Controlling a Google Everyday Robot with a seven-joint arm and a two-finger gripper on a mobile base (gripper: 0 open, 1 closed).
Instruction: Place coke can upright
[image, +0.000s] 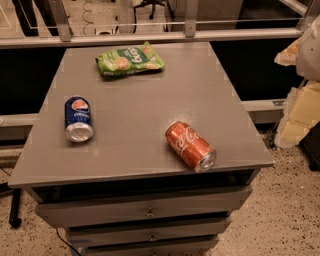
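The coke can (190, 146) is red-orange with white script and lies on its side near the front right corner of the grey cabinet top (150, 95). Its silver end faces the front right edge. My gripper (299, 107) shows as cream-coloured parts at the right edge of the view, off the cabinet's right side and well apart from the can. It holds nothing that I can see.
A blue Pepsi can (78, 119) lies on its side at the left of the top. A green snack bag (129, 59) lies at the back. Drawers (145, 212) sit below the front edge. A railing (150, 36) runs behind the cabinet.
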